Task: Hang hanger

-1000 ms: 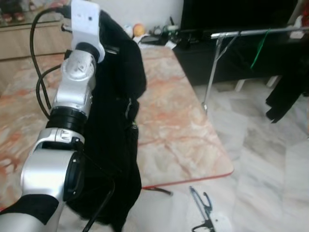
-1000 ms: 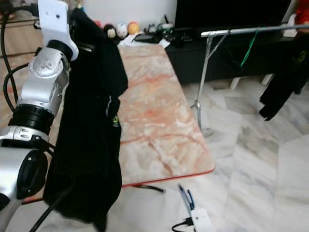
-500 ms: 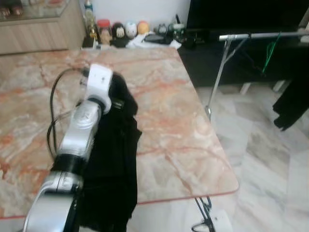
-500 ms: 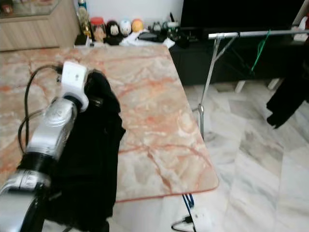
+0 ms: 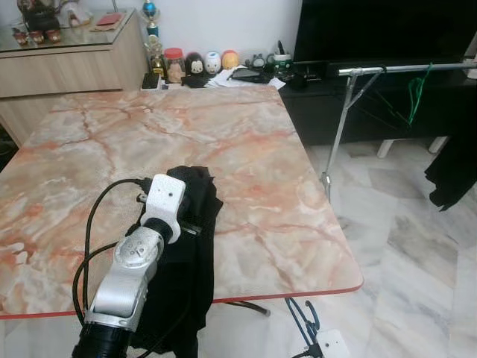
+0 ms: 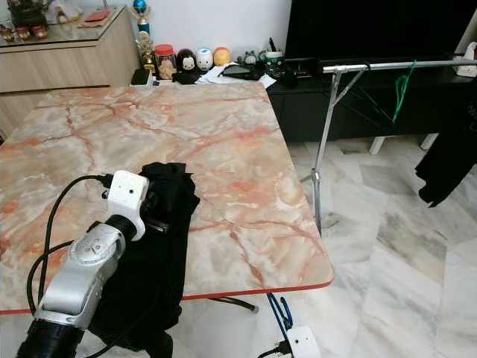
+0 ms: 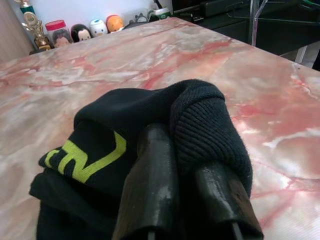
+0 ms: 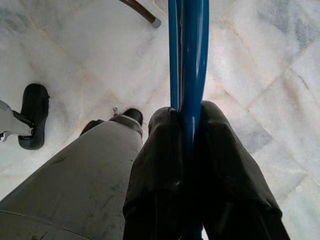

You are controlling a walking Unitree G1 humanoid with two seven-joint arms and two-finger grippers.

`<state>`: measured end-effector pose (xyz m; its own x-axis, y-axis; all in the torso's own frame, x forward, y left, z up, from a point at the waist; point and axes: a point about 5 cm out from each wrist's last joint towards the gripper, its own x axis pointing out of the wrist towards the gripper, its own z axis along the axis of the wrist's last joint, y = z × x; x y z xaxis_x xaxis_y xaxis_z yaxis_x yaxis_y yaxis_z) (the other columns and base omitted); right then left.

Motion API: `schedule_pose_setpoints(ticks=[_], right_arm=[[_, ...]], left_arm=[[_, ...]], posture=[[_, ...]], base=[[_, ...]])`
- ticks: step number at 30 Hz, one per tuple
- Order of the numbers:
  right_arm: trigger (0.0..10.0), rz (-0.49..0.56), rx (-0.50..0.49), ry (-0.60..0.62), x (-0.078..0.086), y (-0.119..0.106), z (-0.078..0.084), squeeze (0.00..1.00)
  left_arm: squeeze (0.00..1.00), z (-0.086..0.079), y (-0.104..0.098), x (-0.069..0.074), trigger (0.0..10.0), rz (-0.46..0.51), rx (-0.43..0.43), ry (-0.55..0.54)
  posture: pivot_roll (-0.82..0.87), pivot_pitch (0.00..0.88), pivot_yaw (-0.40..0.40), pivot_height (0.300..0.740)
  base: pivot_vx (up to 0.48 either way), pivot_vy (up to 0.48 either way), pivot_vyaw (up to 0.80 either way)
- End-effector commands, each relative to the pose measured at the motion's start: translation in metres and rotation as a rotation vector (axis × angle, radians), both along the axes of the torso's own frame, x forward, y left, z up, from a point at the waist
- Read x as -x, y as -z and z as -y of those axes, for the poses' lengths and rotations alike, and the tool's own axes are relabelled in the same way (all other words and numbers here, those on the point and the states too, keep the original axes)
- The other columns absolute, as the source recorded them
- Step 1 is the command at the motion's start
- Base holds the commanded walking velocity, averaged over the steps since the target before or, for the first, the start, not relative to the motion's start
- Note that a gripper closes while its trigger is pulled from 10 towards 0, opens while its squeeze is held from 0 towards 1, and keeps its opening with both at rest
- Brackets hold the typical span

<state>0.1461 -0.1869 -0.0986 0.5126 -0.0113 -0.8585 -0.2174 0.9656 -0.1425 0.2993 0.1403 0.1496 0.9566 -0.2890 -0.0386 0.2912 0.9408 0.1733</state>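
1. I see the marble table (image 5: 246, 149) taking up most of the head views, pink and cream veined with a red edge, standing on a pale marble floor (image 5: 417, 253).
2. Behind it, along the far wall, stand a wooden sideboard (image 5: 71, 71) and a dark TV unit (image 6: 358, 104); small jars and figurines (image 5: 197, 63) line a raised surface between them.
3. A metal clothes rack (image 6: 328, 127) stands to the robot's right of the table, its bar running off to the right. A green hanger (image 6: 401, 86) hangs from it, and a dark garment (image 6: 447, 160) hangs further right.
4. A black garment (image 5: 182, 261) is held bunched above the near part of the table and spills over the near edge toward the floor. The left wrist view shows yellow-green lettering (image 7: 82, 157) on it.
5. My left arm (image 5: 130, 272) reaches up over the near table edge, cable looping beside it. The left gripper (image 7: 187, 150) has its two black fingers pinched together on a ribbed fold of that black garment, well above the tabletop.
6. The right gripper (image 8: 186, 120) hangs low over the floor, fingers clamped on a blue hanger (image 8: 187, 50). In the right eye view that hanger shows below the table's near right corner.
7. The gripper's white housing shows beside it.
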Motion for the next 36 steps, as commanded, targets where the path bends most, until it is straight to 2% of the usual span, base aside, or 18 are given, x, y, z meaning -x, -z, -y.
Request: schedule_pose_setpoints(ticks=[1,18,30,31,36], right_arm=[[10.0,0.002,-0.003,0.007,0.000,0.000,-0.001,0.00],[10.0,-0.002,0.004,-0.004,0.002,0.001,0.000,0.00],[10.0,0.000,0.005,-0.006,0.002,0.000,0.001,0.00],[10.0,0.000,0.005,-0.006,0.002,0.000,0.001,0.00],[10.0,0.000,0.006,-0.006,0.001,0.000,0.002,0.00]], left_arm=[[1.00,0.003,-0.001,0.004,10.0,-0.009,-0.018,0.008],[1.00,-0.006,0.006,0.020,10.0,-0.037,-0.057,-0.020],[1.00,-0.010,0.009,0.025,10.0,-0.048,-0.058,-0.060],[0.00,-0.010,0.009,0.025,10.0,-0.046,-0.062,-0.066],[0.00,-0.012,0.009,0.027,10.0,-0.040,-0.053,-0.074]], posture=[[0.00,0.000,-0.007,0.740],[0.00,0.000,-0.009,0.740],[0.01,0.000,-0.016,0.740],[0.01,0.000,-0.016,0.740],[0.00,0.000,-0.018,0.740]], base=[[0.000,0.000,0.00],[0.000,0.000,0.00],[0.000,0.000,0.00],[0.000,0.000,0.00],[0.000,0.000,0.00]])
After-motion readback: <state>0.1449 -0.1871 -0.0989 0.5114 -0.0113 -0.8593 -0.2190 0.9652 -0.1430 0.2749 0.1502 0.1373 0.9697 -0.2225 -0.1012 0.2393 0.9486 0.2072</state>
